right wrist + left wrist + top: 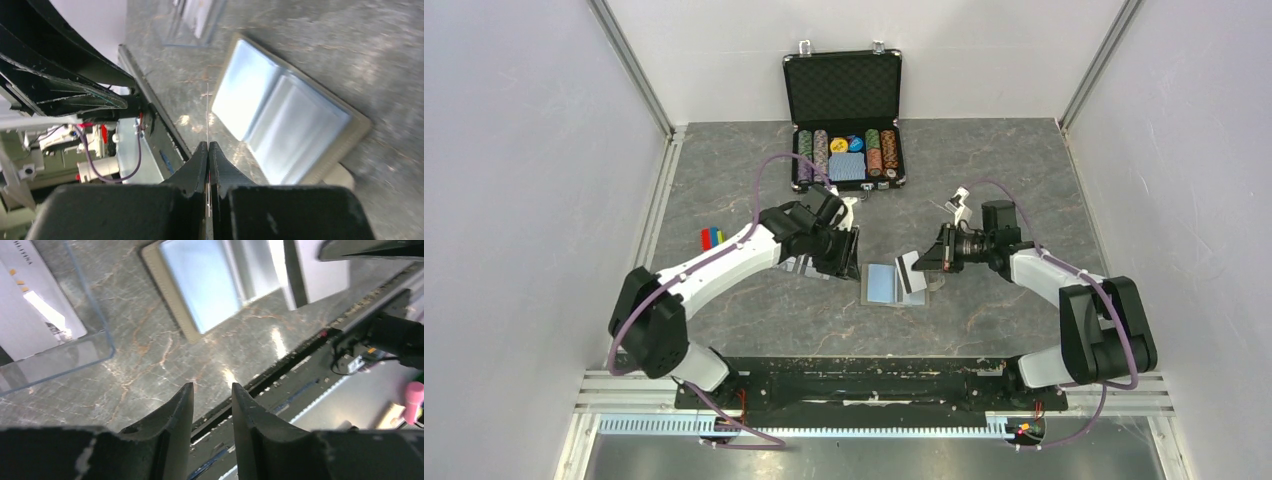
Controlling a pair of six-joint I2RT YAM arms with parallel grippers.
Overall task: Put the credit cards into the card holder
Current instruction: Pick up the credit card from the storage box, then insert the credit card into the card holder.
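Observation:
The card holder (880, 284) lies open on the table, light blue lining up; it also shows in the left wrist view (200, 285) and the right wrist view (285, 125). My right gripper (921, 263) is shut on a whitish credit card (910, 274) with a dark stripe, held over the holder's right half. In the right wrist view the card (207, 112) is edge-on between the shut fingers (208, 146). My left gripper (212, 390) is open and empty, just left of the holder. The second credit card (30, 305) lies in a clear sleeve (75, 347).
An open black poker-chip case (844, 120) stands at the back centre. Small coloured pieces (712, 237) lie left of the left arm. The black rail (874, 380) runs along the table's near edge. The clear sleeve (796, 265) lies under my left gripper.

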